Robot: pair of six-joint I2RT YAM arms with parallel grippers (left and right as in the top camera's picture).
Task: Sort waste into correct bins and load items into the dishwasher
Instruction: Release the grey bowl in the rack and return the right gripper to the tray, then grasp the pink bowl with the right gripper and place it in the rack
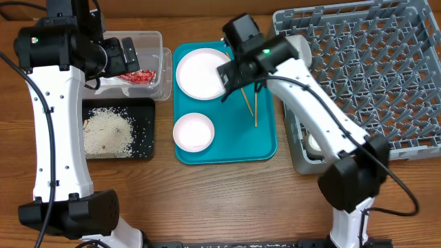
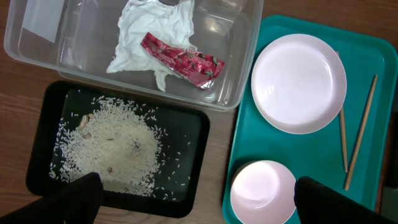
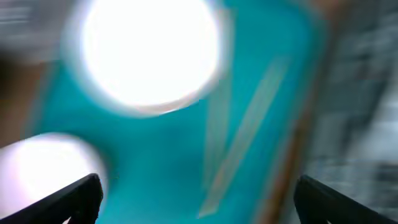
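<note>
The clear tub (image 1: 157, 48) holds the white napkin (image 2: 149, 31) and the red wrapper (image 2: 183, 60). The black tray (image 1: 145, 148) holds rice scraps (image 2: 109, 146). On the teal tray (image 1: 227, 151) lie a pale plate (image 1: 198, 72), a smaller pale round dish (image 1: 193, 131) and two chopsticks (image 1: 251, 103). My left gripper (image 1: 131, 55) hovers high over the tub, open and empty; in the left wrist view (image 2: 196, 199) its fingertips sit wide apart. My right gripper (image 1: 234, 79) is open and empty above the plate's right edge and the chopsticks (image 3: 249, 130). The right wrist view (image 3: 199, 199) is blurred.
The grey dish rack (image 1: 365, 69) stands at the right, a narrow strip of table away from the teal tray's right side. A pale round thing (image 1: 314, 143) lies at the rack's near-left corner, partly hidden by my right arm. Bare wooden table (image 1: 227, 200) runs along the front.
</note>
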